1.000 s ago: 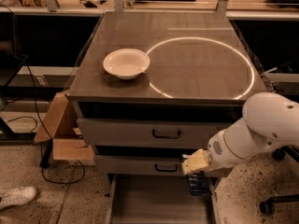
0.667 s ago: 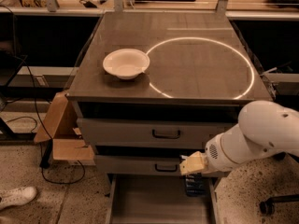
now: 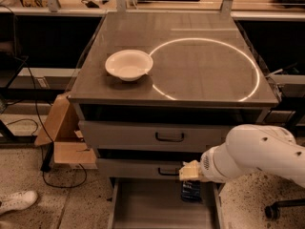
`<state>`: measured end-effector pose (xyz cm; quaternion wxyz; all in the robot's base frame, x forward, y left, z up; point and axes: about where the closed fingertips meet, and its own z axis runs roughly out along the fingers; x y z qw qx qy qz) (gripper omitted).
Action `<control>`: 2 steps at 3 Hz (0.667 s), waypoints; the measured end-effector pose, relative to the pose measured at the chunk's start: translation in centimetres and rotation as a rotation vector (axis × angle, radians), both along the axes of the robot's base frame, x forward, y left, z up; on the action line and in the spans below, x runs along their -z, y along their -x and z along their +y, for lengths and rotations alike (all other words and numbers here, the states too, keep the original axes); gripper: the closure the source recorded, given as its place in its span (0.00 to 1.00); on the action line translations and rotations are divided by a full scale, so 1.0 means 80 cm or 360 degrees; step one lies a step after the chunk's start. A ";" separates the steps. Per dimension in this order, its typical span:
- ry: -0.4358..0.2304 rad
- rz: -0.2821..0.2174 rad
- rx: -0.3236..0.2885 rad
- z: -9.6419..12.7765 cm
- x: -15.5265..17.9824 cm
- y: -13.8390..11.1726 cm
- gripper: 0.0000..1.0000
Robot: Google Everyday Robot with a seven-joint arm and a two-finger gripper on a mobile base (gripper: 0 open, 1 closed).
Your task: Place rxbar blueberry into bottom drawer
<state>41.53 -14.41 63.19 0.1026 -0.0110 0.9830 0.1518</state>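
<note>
The gripper (image 3: 190, 175) hangs over the open bottom drawer (image 3: 152, 208), near its right back corner, fingers closed on the upright blueberry bar (image 3: 190, 192), apparently to release it inside.

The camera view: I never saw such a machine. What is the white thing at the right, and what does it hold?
It is a robot arm, reaching in from the right. Its gripper, a two-finger hand, is in front of the cabinet, over the open bottom drawer. It holds a small dark blue snack bar, the rxbar blueberry, above the drawer's right side. The one camera looks down on the cabinet from the front. On its top stands a white bowl. The two upper drawers are shut.
</note>
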 end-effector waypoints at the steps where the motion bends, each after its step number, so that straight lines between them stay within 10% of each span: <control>1: 0.0014 0.0065 0.0101 0.000 0.030 0.001 1.00; 2: 0.0012 0.0077 0.0130 0.001 0.034 0.001 1.00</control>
